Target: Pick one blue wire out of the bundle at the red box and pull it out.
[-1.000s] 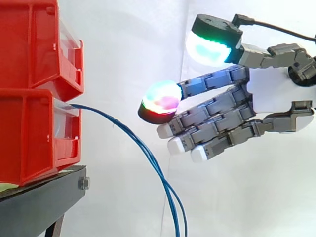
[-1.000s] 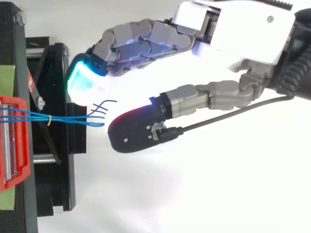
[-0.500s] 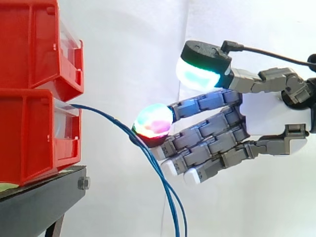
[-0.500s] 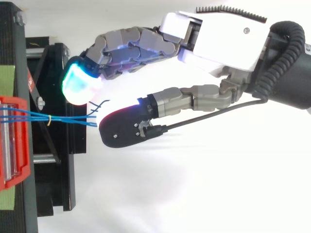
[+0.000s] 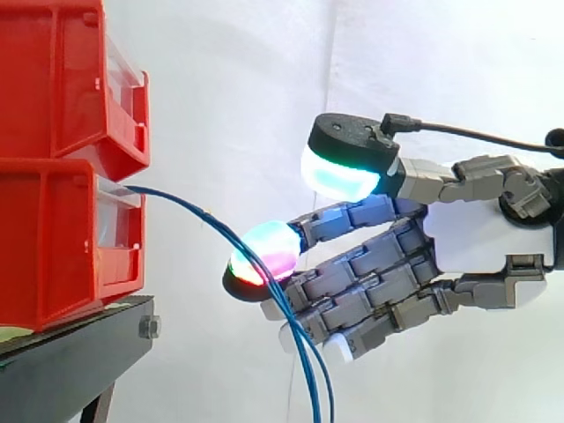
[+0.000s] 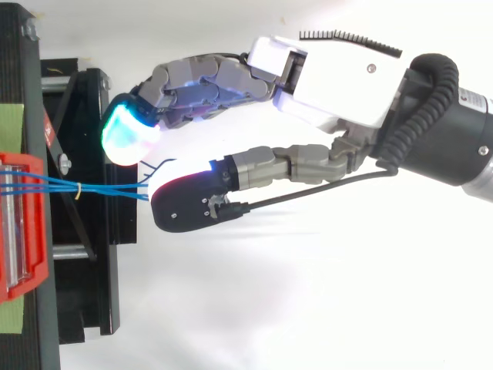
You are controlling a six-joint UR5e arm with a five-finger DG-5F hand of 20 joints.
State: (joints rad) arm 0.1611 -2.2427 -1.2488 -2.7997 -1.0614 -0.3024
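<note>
At the front edge of the black stand (image 5: pixel 79 352), a bundle of blue wires (image 5: pixel 204 216) leaves the lower red bin (image 5: pixel 53 238) and curves down and away from it. Just behind the wires, the hand (image 5: pixel 476 238) reaches in from the right, fingers loosely extended and spread, grasping nothing. One glowing fingertip (image 5: pixel 263 256) sits at the wires; I cannot tell if it touches. The thumb (image 5: pixel 339 176) hovers above, apart. A second red bin (image 5: pixel 53 79) is stacked on top. Behind everything hangs a white curtain (image 5: pixel 229 88).

Robot hand (image 5: pixel 480 238) spread – lit fingertip (image 5: pixel 263 253) at blue wires (image 5: pixel 204 213) hanging frm lower red bin (image 5: pixel 62 238).
</note>
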